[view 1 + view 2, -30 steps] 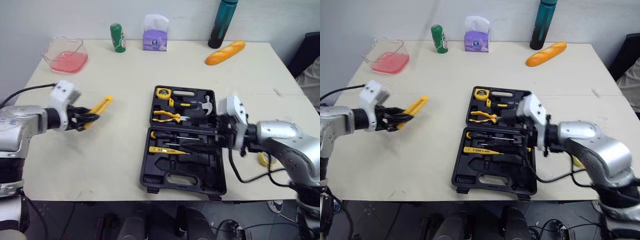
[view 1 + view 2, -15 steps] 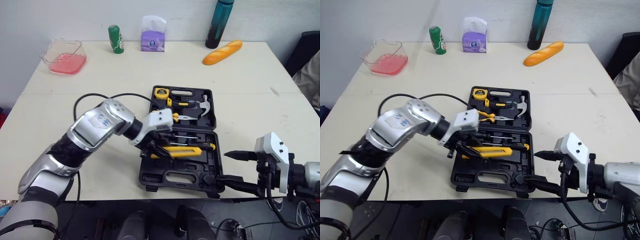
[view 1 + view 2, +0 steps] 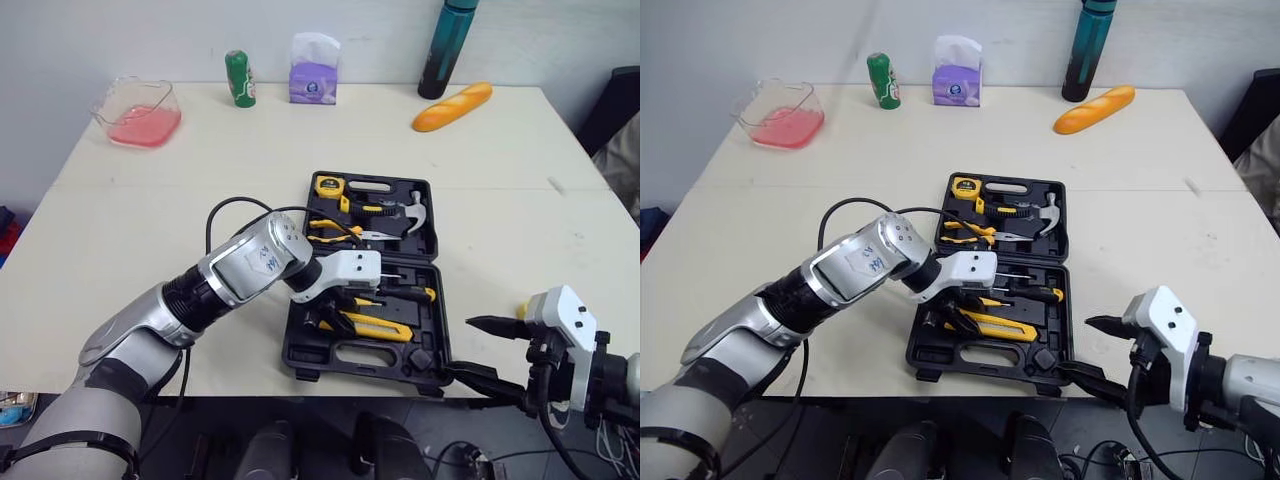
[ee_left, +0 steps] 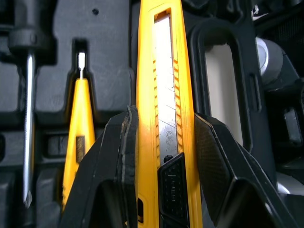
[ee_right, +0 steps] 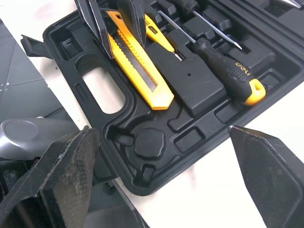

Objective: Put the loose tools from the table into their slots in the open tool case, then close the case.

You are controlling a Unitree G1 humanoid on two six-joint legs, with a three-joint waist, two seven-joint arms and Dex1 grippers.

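The left tool (image 4: pixel 164 137), clamped on the utility knife (image 5: pixel 137 61), holds it at its slot in the open tool case (image 3: pixel 330 355), the right tool (image 3: pixel 459 345) hangs spread apart nearby, and the case is not yet closed.

The left hand (image 3: pixel 337 314) hides the rear of the yellow knife (image 4: pixel 164 95); the teal bottle (image 3: pixel 447 50) is cropped above.

Shiny silver shell on the left arm (image 3: pixel 240 272) mid-frame, blue scribble (image 3: pixel 258 258) on top, black ribbed section (image 3: pixel 190 293) behind. Thin black cable (image 3: pixel 238 199) looping above. Boxy white wrist blocks (image 3: pixel 352 268), pointy black fingers (image 3: pixel 492 325) lower right.
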